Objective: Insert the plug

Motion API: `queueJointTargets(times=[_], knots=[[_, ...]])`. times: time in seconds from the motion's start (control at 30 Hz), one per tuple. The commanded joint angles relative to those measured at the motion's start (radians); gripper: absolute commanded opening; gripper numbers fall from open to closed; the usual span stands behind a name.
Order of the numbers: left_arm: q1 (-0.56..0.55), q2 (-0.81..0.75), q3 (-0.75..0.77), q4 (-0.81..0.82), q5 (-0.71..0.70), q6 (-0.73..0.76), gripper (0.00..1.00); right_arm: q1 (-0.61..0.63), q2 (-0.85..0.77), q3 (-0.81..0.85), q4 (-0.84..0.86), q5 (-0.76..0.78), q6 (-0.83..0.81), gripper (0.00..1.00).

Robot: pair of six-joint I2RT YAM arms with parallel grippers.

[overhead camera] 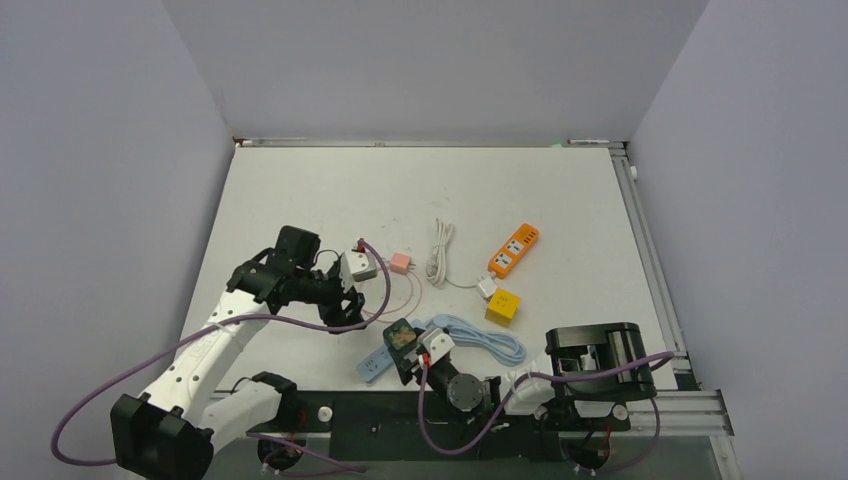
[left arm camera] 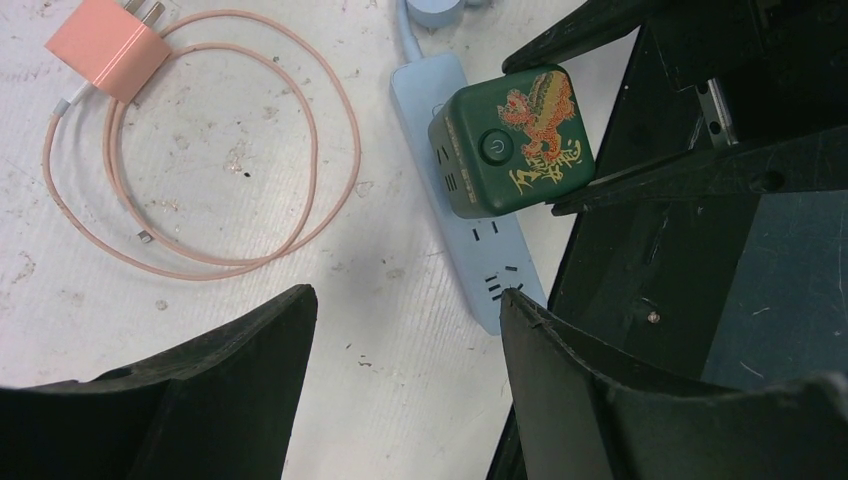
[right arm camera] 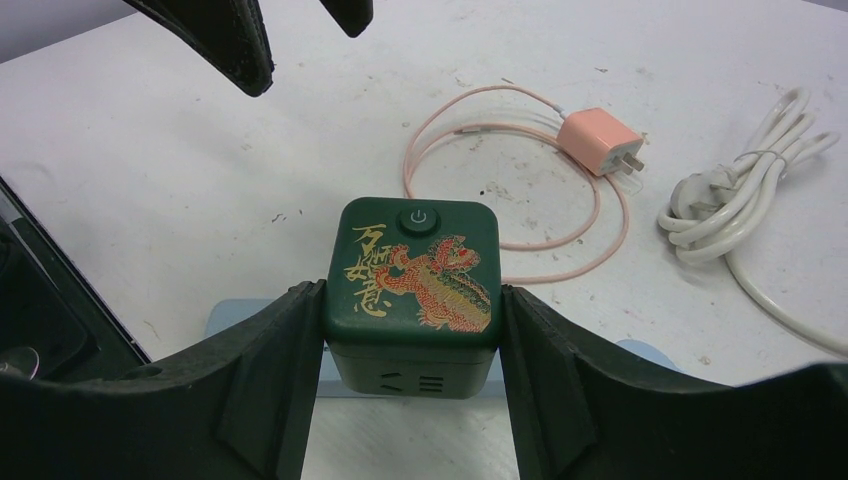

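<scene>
A dark green cube plug (right arm camera: 415, 280) with a red and gold dragon print is held above the light blue power strip (left arm camera: 480, 240). It also shows in the top view (overhead camera: 402, 338) and the left wrist view (left arm camera: 510, 140). My right gripper (right arm camera: 410, 350) is shut on the cube, one finger on each side. The strip (overhead camera: 375, 364) lies at the table's near edge. My left gripper (left arm camera: 405, 330) is open and empty, hovering over bare table left of the strip's end. In the top view the left gripper (overhead camera: 350, 300) is above and left of the cube.
A pink charger (overhead camera: 400, 262) with a looped pink cable (left arm camera: 200, 150) lies beyond the strip. A coiled white cable (overhead camera: 438, 252), an orange power strip (overhead camera: 514, 250) and a yellow cube (overhead camera: 502, 306) lie to the right. A blue cable (overhead camera: 480, 336) trails right.
</scene>
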Motion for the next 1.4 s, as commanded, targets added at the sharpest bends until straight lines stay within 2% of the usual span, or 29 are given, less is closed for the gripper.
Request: queueJointTargets(times=[0.0,0.17,0.7,0.93,1.1,1.37], knots=[[-0.01,-0.009,0.032,0.029,0.002,-0.017,0.64,0.009,-0.018,0.027,-0.036,0.012,0.009,0.05],[-0.01,-0.016,0.021,0.032,0.002,-0.015,0.64,0.009,0.015,0.036,0.008,-0.007,0.019,0.05],[-0.029,-0.015,0.018,0.045,0.004,-0.041,0.64,0.009,-0.01,0.058,-0.049,-0.012,0.057,0.05],[-0.043,-0.01,0.028,0.083,0.007,-0.099,0.64,0.009,-0.014,0.048,-0.073,-0.03,0.075,0.05],[-0.072,0.018,0.034,0.087,0.019,-0.127,0.63,0.009,-0.016,0.039,-0.096,-0.033,0.079,0.05],[-0.147,0.059,0.019,0.126,-0.042,-0.138,0.63,0.01,-0.035,0.036,-0.14,-0.032,0.087,0.05]])
